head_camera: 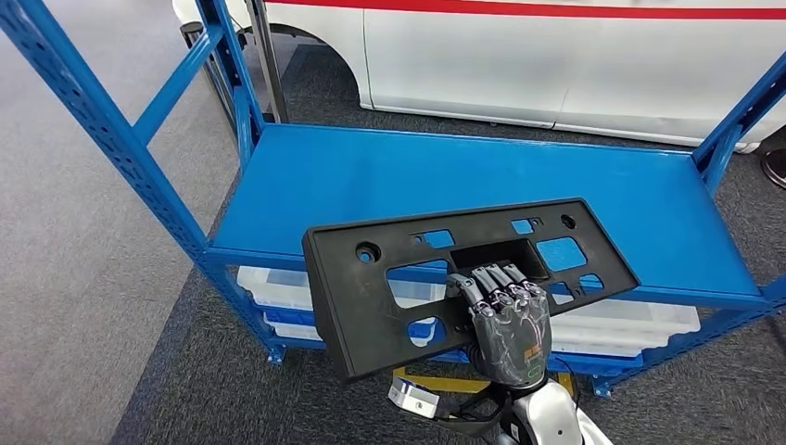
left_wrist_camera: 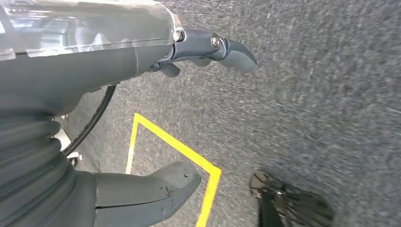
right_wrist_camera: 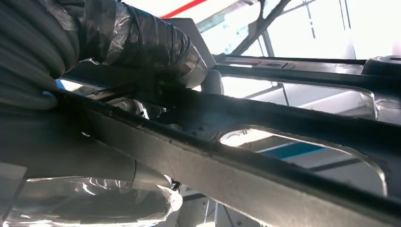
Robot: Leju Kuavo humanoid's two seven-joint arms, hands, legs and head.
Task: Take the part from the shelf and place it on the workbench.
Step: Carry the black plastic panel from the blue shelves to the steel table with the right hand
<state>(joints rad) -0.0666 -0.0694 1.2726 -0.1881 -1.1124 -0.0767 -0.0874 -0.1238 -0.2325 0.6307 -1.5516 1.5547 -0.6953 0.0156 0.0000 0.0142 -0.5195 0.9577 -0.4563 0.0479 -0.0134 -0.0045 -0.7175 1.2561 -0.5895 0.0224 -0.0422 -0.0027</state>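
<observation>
Right robot hand [head_camera: 508, 320] clamps the black part [head_camera: 463, 278] through a central cutout, holding it above the blue shelf [head_camera: 371, 176] front edge. Left robot hand [left_wrist_camera: 156, 118] hangs with fingers apart, holding nothing. Risk: the one-sided grip could let the wide part tilt and strike the shelf frame.

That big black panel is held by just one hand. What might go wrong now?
The right hand grips the flat black plastic panel with cut-outs near one edge, so the long unsupported side might sag or twist loose. Carried low over the blue metal shelf, it might also clip the blue upright post.
</observation>
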